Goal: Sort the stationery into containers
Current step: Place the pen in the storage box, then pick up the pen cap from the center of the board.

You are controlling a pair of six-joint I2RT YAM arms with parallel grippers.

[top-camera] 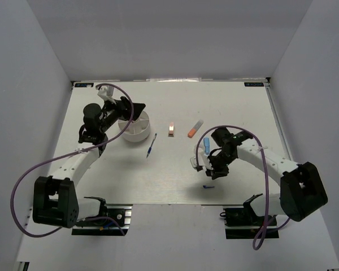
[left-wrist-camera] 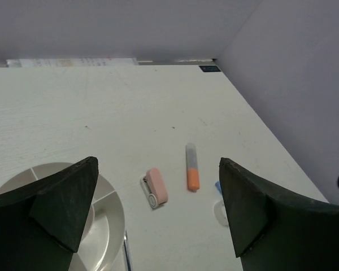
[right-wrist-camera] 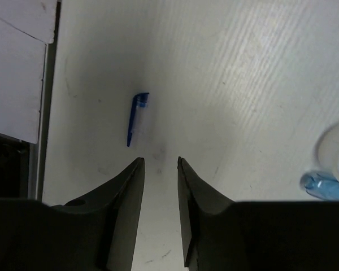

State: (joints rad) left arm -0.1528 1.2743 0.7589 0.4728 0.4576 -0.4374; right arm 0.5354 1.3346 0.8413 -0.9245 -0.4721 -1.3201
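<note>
The round white divided tub (top-camera: 137,129) stands at the back left; its rim shows in the left wrist view (left-wrist-camera: 104,223). My left gripper (top-camera: 133,112) hovers over it, wide open and empty (left-wrist-camera: 158,165). A thin blue pen (top-camera: 151,145), a tan clip (top-camera: 171,129) and an orange-white stick (top-camera: 195,129) lie to the tub's right. A light-blue marker (top-camera: 206,144) and a white ring (top-camera: 195,162) lie by my right arm. My right gripper (top-camera: 213,173) points down, jaws slightly apart and empty (right-wrist-camera: 160,161), just short of a tiny blue cap (right-wrist-camera: 137,116). No red pen or red cap is in view.
The table's near edge with a grey rail (right-wrist-camera: 42,113) lies just beyond the blue cap (top-camera: 209,186). White walls enclose the table on three sides. The clip (left-wrist-camera: 156,186), stick (left-wrist-camera: 192,167) and ring (left-wrist-camera: 220,212) show between my left fingers.
</note>
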